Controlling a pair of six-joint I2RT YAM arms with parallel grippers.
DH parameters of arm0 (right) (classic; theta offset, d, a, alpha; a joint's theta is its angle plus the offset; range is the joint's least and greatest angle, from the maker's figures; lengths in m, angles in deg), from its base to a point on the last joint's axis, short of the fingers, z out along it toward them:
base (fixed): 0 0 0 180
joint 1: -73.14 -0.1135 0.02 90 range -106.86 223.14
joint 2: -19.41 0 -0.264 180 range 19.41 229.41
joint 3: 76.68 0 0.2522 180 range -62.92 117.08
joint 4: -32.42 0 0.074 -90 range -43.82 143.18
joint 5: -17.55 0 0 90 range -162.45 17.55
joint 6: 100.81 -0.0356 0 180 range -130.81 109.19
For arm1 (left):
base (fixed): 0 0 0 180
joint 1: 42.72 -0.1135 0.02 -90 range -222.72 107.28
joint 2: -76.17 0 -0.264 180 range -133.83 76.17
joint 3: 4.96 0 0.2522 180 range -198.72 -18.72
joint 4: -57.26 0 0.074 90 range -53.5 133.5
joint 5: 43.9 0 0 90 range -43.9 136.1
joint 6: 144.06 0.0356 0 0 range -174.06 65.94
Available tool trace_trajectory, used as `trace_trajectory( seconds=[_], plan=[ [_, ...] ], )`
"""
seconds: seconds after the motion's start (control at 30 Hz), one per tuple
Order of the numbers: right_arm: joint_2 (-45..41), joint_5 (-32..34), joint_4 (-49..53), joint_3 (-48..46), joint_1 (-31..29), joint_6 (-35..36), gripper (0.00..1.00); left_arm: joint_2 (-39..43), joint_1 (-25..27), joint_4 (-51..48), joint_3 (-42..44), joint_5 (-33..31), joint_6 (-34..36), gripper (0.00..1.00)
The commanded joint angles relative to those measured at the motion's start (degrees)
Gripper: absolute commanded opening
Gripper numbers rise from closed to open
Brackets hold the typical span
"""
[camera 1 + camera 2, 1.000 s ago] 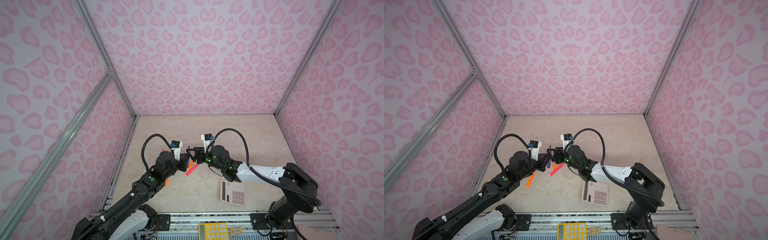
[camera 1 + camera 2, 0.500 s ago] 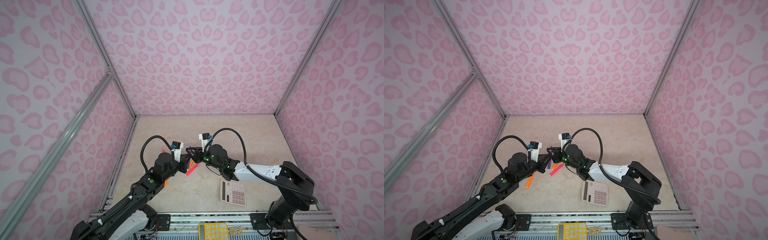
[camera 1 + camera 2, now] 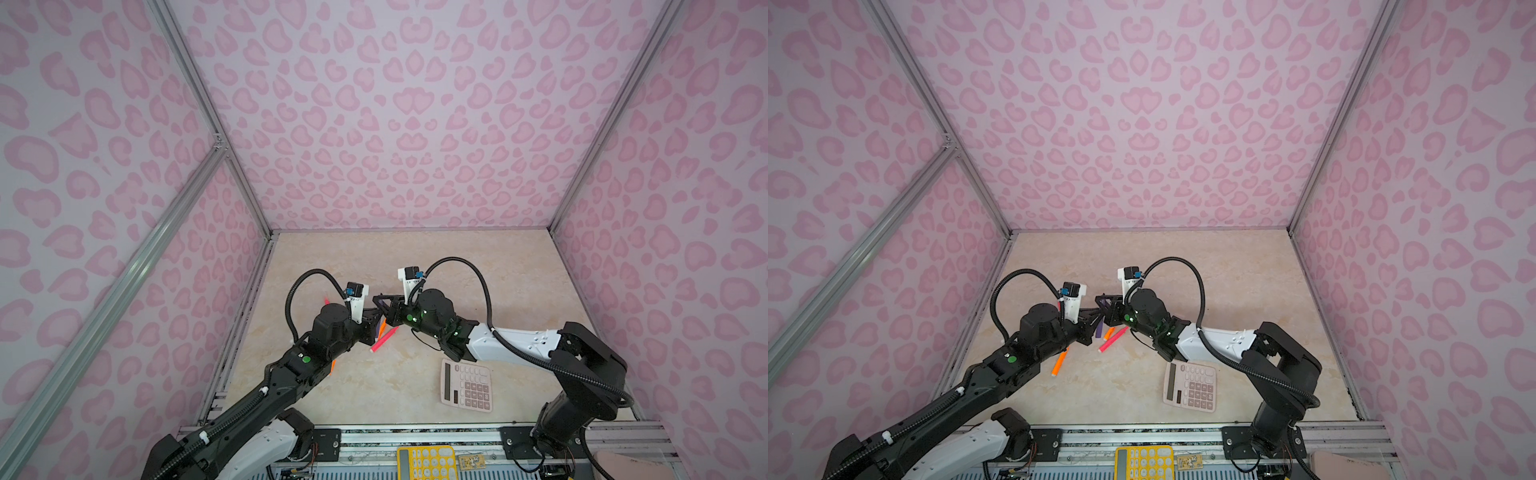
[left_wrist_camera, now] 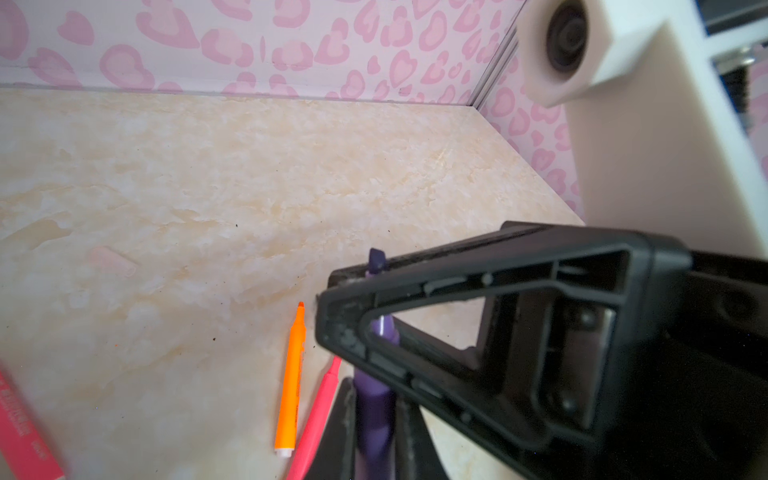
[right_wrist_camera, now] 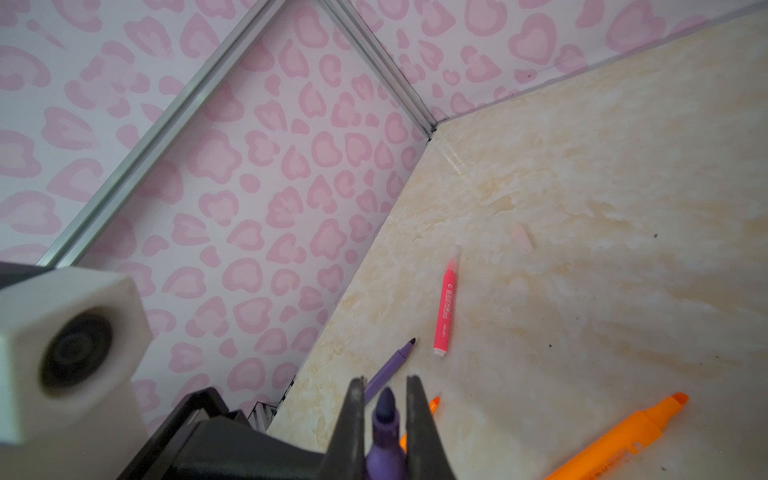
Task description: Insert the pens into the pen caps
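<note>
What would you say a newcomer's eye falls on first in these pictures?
The left gripper and the right gripper meet tip to tip just left of the middle of the table, both seemingly shut on one purple pen. On the table by them lie an orange pen and a pink-red pen, and a pink calculator sits nearer the front right. Pink heart-spotted walls enclose it all.
</note>
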Motion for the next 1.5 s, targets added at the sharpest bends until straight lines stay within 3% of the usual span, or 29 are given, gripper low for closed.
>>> trace_trajectory(
  seconds=[0.0, 0.2, 0.6, 0.8, 0.9, 0.97, 1.07, 1.17, 1.23, 1.33, 1.47],
  plan=[
    [-0.01, -0.21, -0.23, -0.24, -0.03, -0.18, 0.00, -0.73, -0.05, 2.02, -0.66, 0.07, -0.24, 0.22],
    [0.07, -0.45, -1.11, -0.45, -0.08, -0.30, 0.00, -2.34, -0.05, 1.72, -1.45, 1.40, -0.27, 0.35],
    [0.21, -0.69, -0.48, 0.00, -0.02, -0.03, 0.00, -3.99, -0.05, 1.79, -1.98, 2.12, -0.24, 0.35],
    [0.11, -0.89, -0.84, -0.10, -0.02, -0.01, 0.00, -4.93, -0.05, 1.28, -2.52, 2.48, -0.07, 0.27],
    [0.14, -0.91, -0.67, 0.14, -0.07, 0.25, 0.00, -4.83, -0.05, 1.48, -2.42, 2.08, -0.07, 0.07],
    [0.17, -0.72, -1.38, -0.41, -0.08, 0.39, 0.11, -4.30, -0.05, 1.47, -2.10, 1.26, -0.50, 0.03],
    [-0.28, -0.26, -1.56, -0.94, -0.07, 0.87, 0.36, -3.08, -0.05, 0.42, -1.94, -2.15, -1.27, 0.03],
    [-2.10, 1.78, 0.04, -1.41, -0.04, 2.46, 0.57, -2.54, -0.05, -2.91, -2.51, -9.79, -3.04, 0.03],
    [-3.77, 4.16, 1.61, -1.95, -0.03, 3.79, 0.64, -3.27, -0.62, -6.72, -3.60, -17.34, -5.60, 0.03],
    [-5.92, 7.99, 2.50, -3.26, 0.03, 5.60, 0.70, -5.13, -4.48, -11.79, -4.43, -22.69, -10.43, 0.03],
    [-6.14, 11.39, 4.43, -2.73, 0.97, 8.70, 0.73, -4.78, -14.46, -15.85, -2.90, -20.27, -16.24, 0.03]
  ],
)
